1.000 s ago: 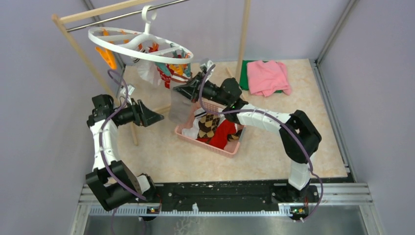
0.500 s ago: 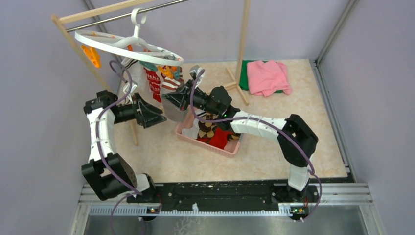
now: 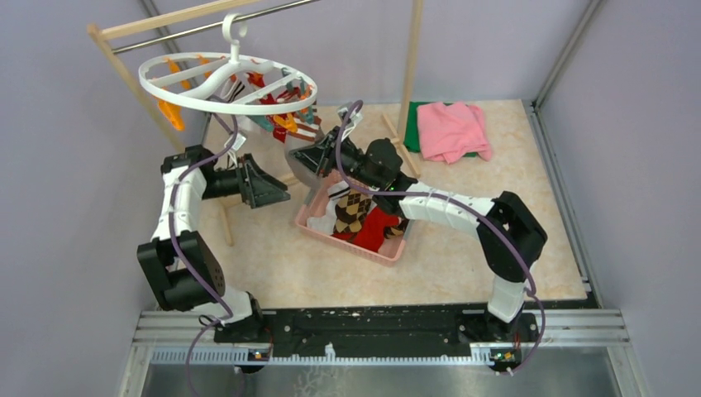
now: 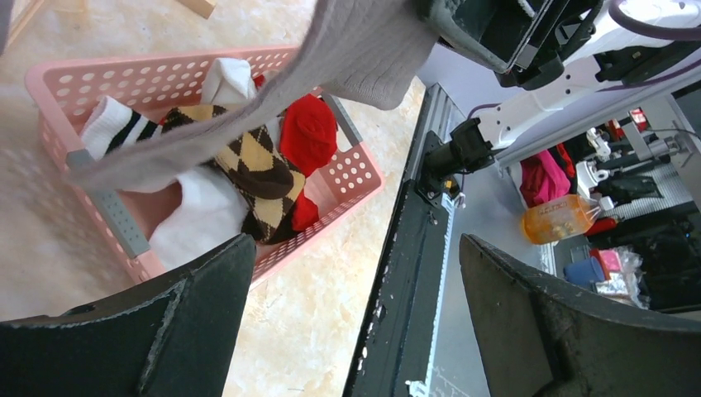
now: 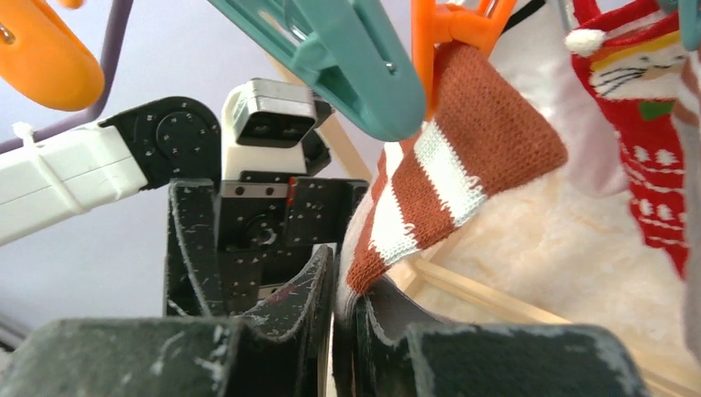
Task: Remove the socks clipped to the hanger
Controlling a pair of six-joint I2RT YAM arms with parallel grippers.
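Observation:
The white hanger hangs by its hook from the rack bar, with several socks clipped under it. My right gripper reaches under the ring. In the right wrist view it is shut on a grey sock just below its brown-and-white striped cuff, held by an orange clip. A red patterned sock hangs beside it. The held sock's grey foot droops by the right gripper over the pink basket. My left gripper is open and empty, left of the basket.
The pink basket holds a brown argyle sock, a red sock and white ones. The wooden-framed rack with its metal bar stands at the back left. Folded pink cloth lies on green cloth at the back right.
The hanger has swung and now sits more level and further right. My right gripper has moved up and right with the sock. My left gripper has shifted slightly right.

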